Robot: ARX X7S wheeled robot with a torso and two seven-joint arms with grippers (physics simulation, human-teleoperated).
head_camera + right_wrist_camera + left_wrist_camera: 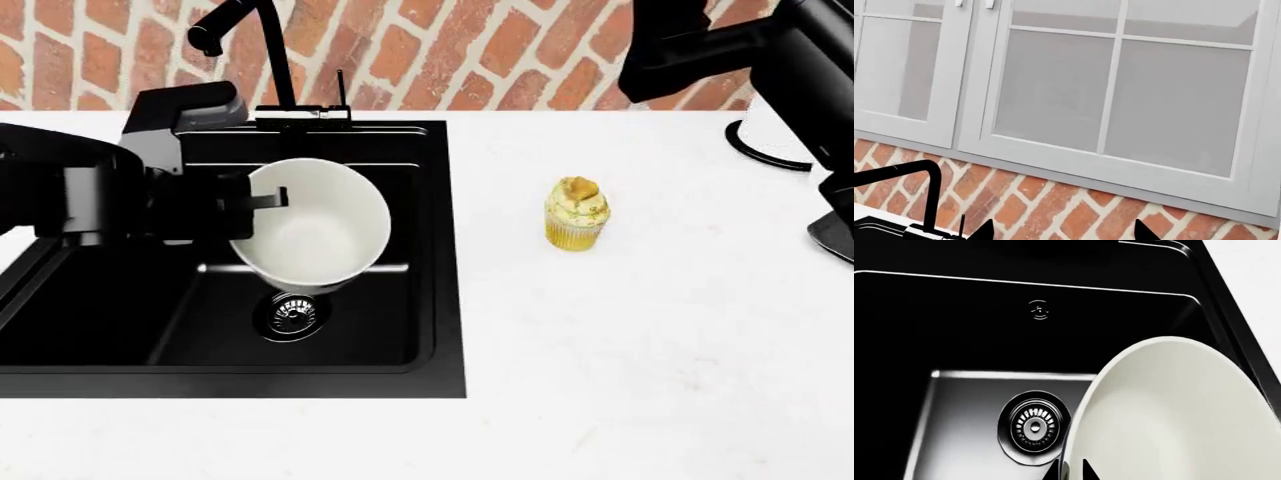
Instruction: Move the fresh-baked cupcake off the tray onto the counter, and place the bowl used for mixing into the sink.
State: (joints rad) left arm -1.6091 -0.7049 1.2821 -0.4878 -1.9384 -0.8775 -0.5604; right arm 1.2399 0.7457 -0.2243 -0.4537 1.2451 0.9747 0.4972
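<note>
My left gripper (260,200) is shut on the rim of the bowl (314,222), one finger inside and one outside, and holds it tilted over the black sink (80,320) above the round metal drain (291,315). In the left wrist view the bowl's off-white inside (1174,415) fills the lower right, with the drain (1033,427) beside it and my gripper (1071,471) at the rim. The cupcake (577,213) stands upright on the white counter (641,340), right of the sink. My right gripper (1062,231) is open, raised high and pointing at the brick wall. The tray is barely in view, if at all.
A black faucet (254,40) rises behind the sink, also in the right wrist view (927,180). A white paper-towel roll (774,130) stands at the far right behind my right arm (721,50). White glass-fronted cabinets (1121,90) hang above the brick wall.
</note>
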